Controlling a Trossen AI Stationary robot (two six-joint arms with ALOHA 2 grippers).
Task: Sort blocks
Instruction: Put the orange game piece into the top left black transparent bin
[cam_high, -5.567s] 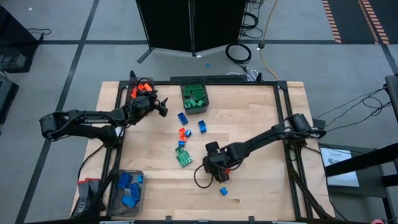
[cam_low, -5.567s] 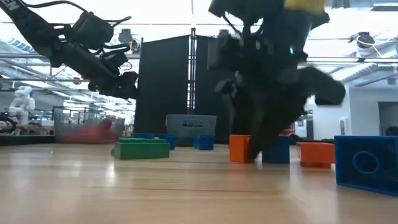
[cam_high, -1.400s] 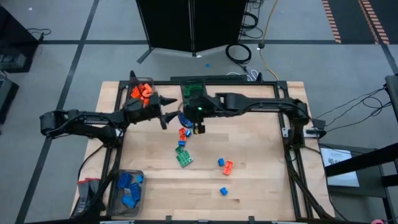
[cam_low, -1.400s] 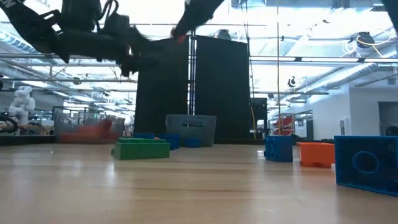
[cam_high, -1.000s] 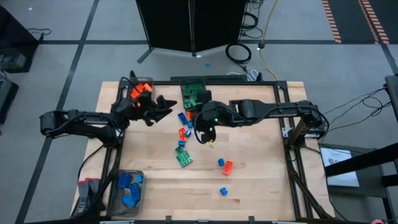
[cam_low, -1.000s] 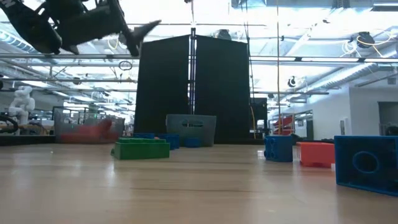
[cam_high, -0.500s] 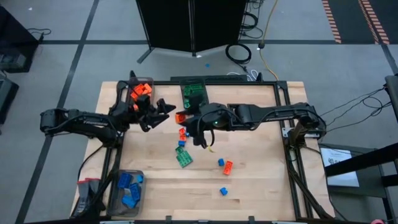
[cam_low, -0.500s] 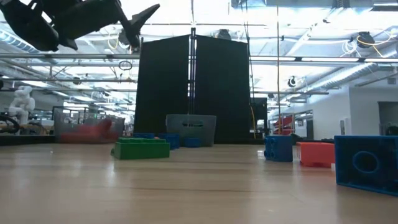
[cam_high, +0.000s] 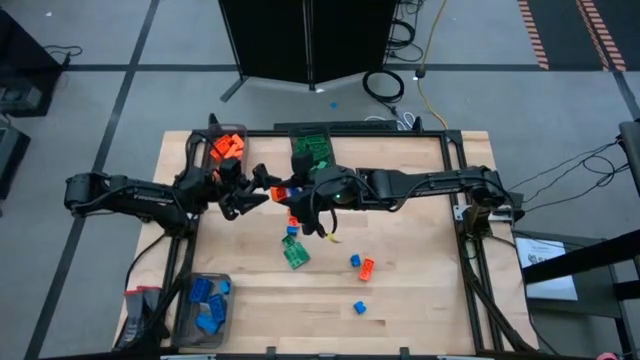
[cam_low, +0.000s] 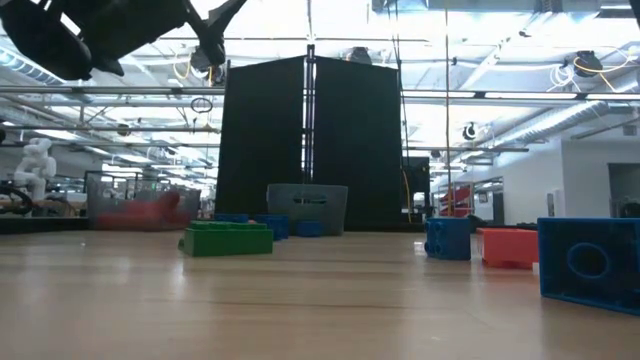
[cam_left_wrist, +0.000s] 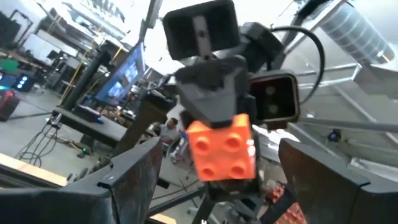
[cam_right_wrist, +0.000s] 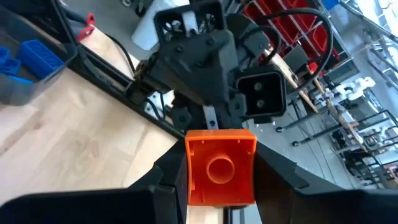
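**Two robot grippers meet nose to nose above the tabletop, an orange block between them**

Seen from above, a wooden tabletop (cam_high: 420, 240) carries two dark arms that reach toward each other near its middle. The right gripper (cam_high: 292, 192) is clamped on a small orange block (cam_high: 290, 190), holding it up off the wood. The right wrist view shows this block (cam_right_wrist: 220, 167) pinched between the arm's own two fingers, hollow underside toward the camera. The left gripper (cam_high: 262, 186) sits at about nine o'clock from the block, just beside it, its fingers spread wide. In the left wrist view the studded face of the block (cam_left_wrist: 222, 149) hangs between those two spread fingers without touching either.

Other blocks lie loose on the tabletop. A green plate-like block (cam_high: 295, 255) lies at about six o'clock from the held block, with a small blue one (cam_high: 291, 230) and an orange one (cam_high: 295, 213) between them. Farther toward five o'clock sit a blue and orange pair (cam_high: 361, 264) and one lone blue block (cam_high: 359, 307).

Three dark bins stand at the edges: one with orange blocks (cam_high: 226, 146) at the far left corner, one with green blocks (cam_high: 310, 150) at the far edge, and one with blue blocks (cam_high: 203, 305) at the near left corner.

The low view shows the green block (cam_low: 226, 239) flat on the wood and a large blue block (cam_low: 588, 264) close at the right.
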